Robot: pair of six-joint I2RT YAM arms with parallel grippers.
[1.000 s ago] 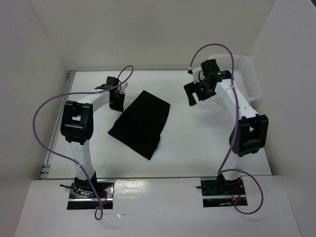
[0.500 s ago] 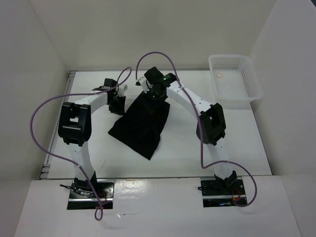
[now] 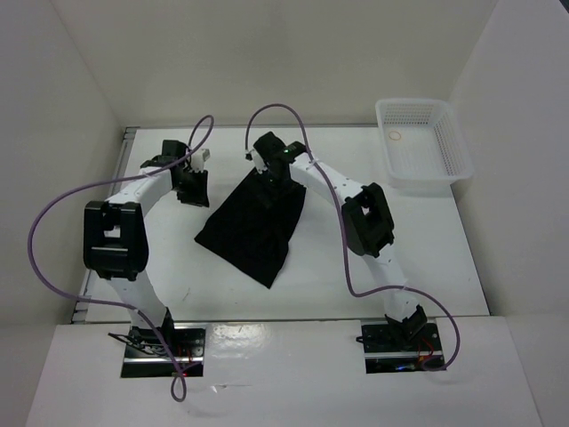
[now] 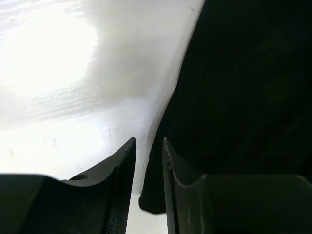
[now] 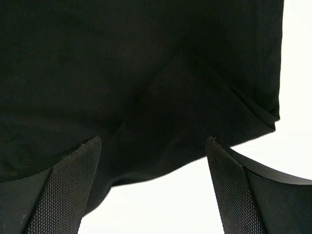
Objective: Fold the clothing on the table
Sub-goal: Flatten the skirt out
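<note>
You seem to be lining up a grasp on the plain black fabric garment (image 3: 253,222), flat left of centre on the white bench (image 3: 427,253): right tool (image 5: 151,141) wide open and empty over its far edge, left tool (image 4: 148,141) barely parted and empty beside its far-left corner, so next lower and pinch.

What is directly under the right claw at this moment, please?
The black clothing lies under the open right claw, its edge showing against the bare table. Whatever the fabric covers, including the tabletop beneath it, cannot be seen.
</note>
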